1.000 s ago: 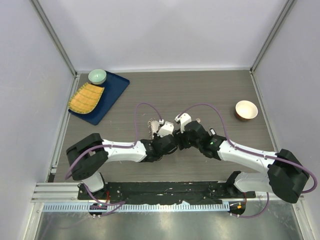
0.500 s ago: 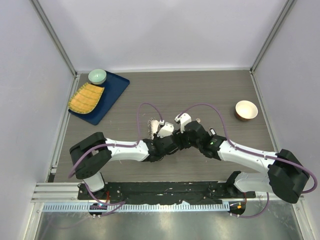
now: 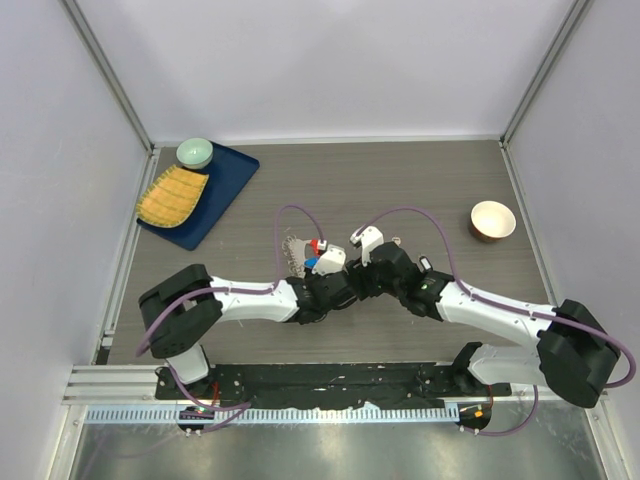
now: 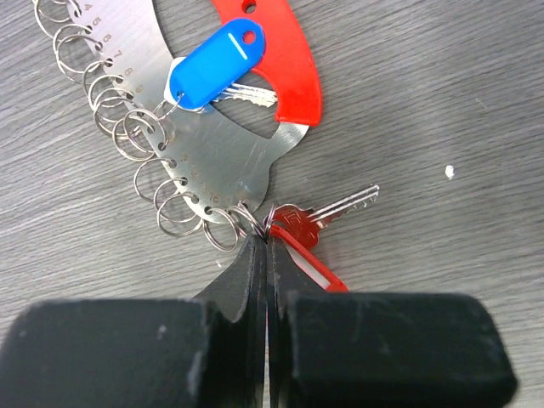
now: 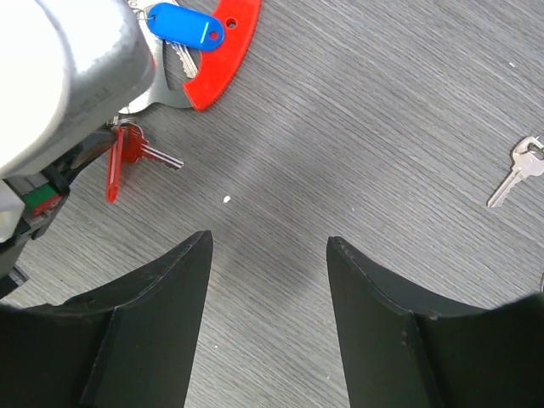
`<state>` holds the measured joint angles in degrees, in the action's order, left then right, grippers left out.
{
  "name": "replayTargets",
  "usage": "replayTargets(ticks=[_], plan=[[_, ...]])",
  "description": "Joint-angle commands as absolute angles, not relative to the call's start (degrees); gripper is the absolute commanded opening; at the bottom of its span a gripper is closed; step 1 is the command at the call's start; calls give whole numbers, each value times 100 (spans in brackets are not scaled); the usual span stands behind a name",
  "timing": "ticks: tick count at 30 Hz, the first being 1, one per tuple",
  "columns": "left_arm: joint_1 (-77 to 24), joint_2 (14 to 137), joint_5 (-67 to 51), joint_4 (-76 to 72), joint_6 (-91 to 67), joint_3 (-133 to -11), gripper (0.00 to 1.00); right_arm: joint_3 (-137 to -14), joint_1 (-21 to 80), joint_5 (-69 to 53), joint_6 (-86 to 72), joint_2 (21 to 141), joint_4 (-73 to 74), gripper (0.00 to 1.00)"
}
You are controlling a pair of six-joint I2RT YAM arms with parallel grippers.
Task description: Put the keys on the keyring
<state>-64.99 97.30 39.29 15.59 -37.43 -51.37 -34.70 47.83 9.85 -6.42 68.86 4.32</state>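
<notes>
Keyring (image 4: 204, 144) lies flat mid-bench (image 5: 382, 127), just ahead of both arms: a steel plate edged with split rings (image 4: 127, 127), carrying a red curved tag (image 4: 285, 59) and a blue tag (image 4: 212, 64). Red-headed key (image 4: 293, 228) sits at the plate's near tip, touching the last ring; threaded or not, cannot tell. Left end effector (image 4: 263, 246) closed, tips against that ring. Silver key (image 5: 514, 174) lies alone, well to the right. Right end effector (image 5: 268, 240) open, gripping nothing, over the bench between the two keys.

Silver key (image 5: 510, 181) lies apart — red key (image 5: 136, 149) beside keyring (image 5: 223, 42).
</notes>
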Motion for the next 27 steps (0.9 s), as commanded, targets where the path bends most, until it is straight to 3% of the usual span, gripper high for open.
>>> replayTargets(ticks=[1, 11, 16, 27], plan=[[-6521, 9194, 4157, 1757, -3788, -5194, 0, -3498, 4781, 976, -703, 6645, 193, 63], [-6451, 8034, 3455, 1617, -3384, -4694, 0, -3551, 4781, 686, -694, 6478, 176, 63], [-6285, 7674, 2517, 1171, -3051, -4299, 0, -3516, 4790, 264, -703, 6451, 36, 63], [-5862, 6628, 1134, -26, -2769, -2936, 0, -2945, 4781, -1440, -1388, 6696, -1924, 62]])
